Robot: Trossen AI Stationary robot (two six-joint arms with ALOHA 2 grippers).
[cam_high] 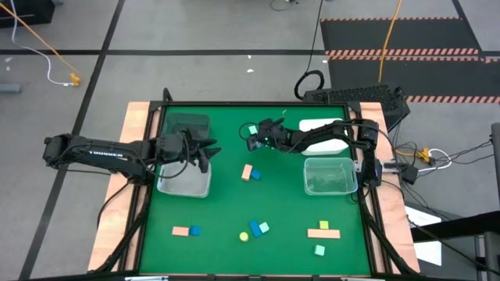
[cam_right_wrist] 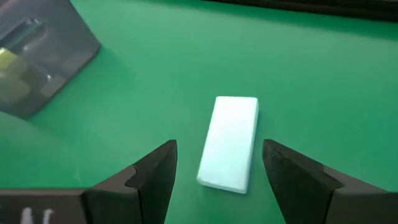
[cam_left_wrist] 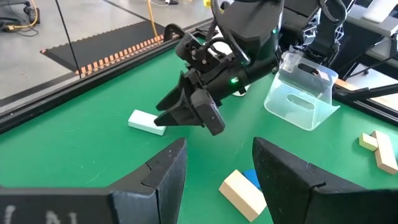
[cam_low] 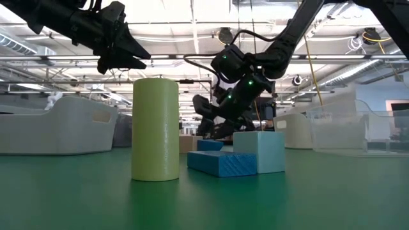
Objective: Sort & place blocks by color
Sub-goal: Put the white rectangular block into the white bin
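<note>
A mint-green bar block (cam_right_wrist: 229, 140) lies flat on the green mat; it also shows in the high view (cam_high: 251, 129). My right gripper (cam_right_wrist: 219, 150) hovers above it, open, one finger on either side and touching nothing. My left gripper (cam_high: 209, 152) is open and empty above the mat beside the left clear bin (cam_high: 184, 181). A salmon block (cam_left_wrist: 242, 190) with a blue block (cam_left_wrist: 252, 178) lies just ahead of the left gripper. More blocks lie toward the near edge: a salmon and blue pair (cam_high: 185, 230), a yellow cylinder (cam_high: 244, 236), salmon bars (cam_high: 323, 230), a mint cube (cam_high: 319, 250).
A dark bin (cam_high: 187, 125) at the far left holds a yellow block (cam_right_wrist: 9, 65). A white bin (cam_high: 322, 126) and a clear bin (cam_high: 330, 176) stand on the right. In the low view a yellow cylinder (cam_low: 155, 129), a blue block (cam_low: 220, 163) and a mint cube (cam_low: 265, 152) stand close.
</note>
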